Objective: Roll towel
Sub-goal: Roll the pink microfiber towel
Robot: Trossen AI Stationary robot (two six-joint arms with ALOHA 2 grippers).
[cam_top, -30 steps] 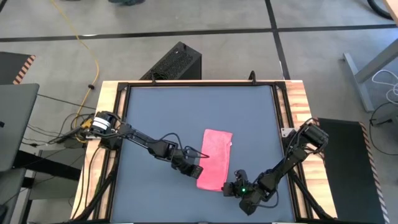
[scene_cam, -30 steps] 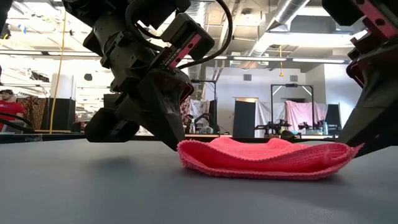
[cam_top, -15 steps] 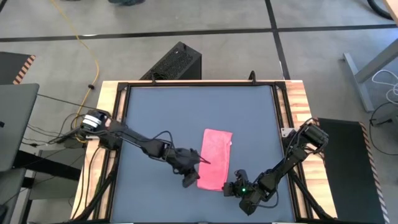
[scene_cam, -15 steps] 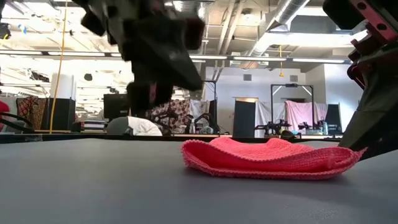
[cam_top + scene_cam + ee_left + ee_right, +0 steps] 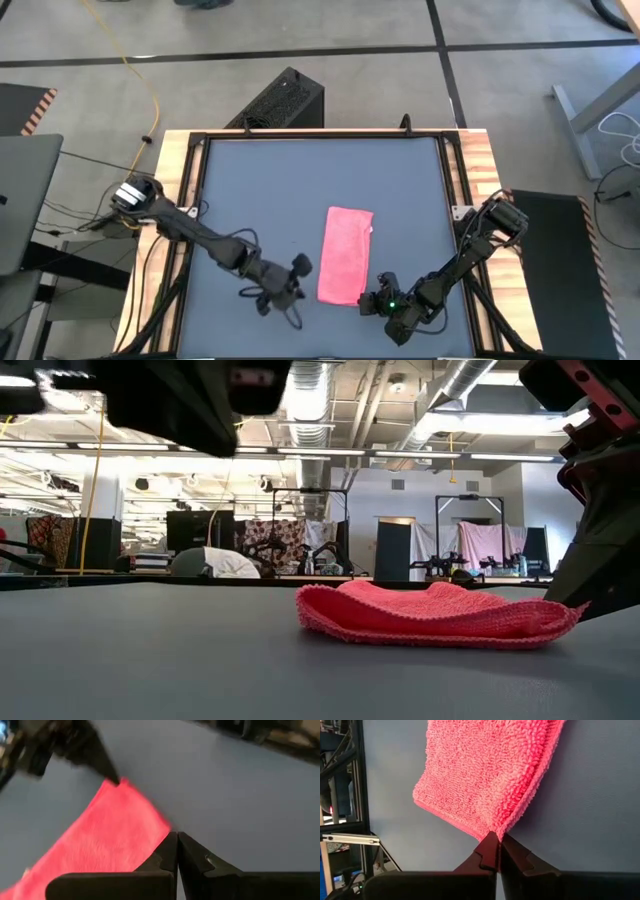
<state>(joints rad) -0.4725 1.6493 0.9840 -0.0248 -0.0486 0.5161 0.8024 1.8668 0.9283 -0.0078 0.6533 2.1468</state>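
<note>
1. High view, left side: left arm stretched from the counter's (image 5: 260,180) left edge toward the front, left gripper (image 5: 296,266) hanging over bare grey surface just beside the towel's (image 5: 345,255) left long edge, apart from it.
2. Left wrist view: left gripper (image 5: 177,845) with jaws pressed together, nothing between them; pink cloth (image 5: 100,840) lying past the fingertips (image 5: 170,851), a far corner of it under the other arm's dark tip.
3. High view, middle: towel folded into a narrow pink strip, lying flat right of centre on the counter, long axis running front to back.
4. Low view: towel (image 5: 435,612) resting on the grey surface as a low, slightly humped fold, its right end meeting a dark arm at the picture's right edge.
5. High view, right side: right arm bent in from the counter's right edge, right gripper (image 5: 366,298) at the towel's near right corner.
6. Right wrist view: right gripper (image 5: 496,845) with jaws nearly closed, pinching the towel's (image 5: 485,775) corner at the fingertips (image 5: 489,851).
</note>
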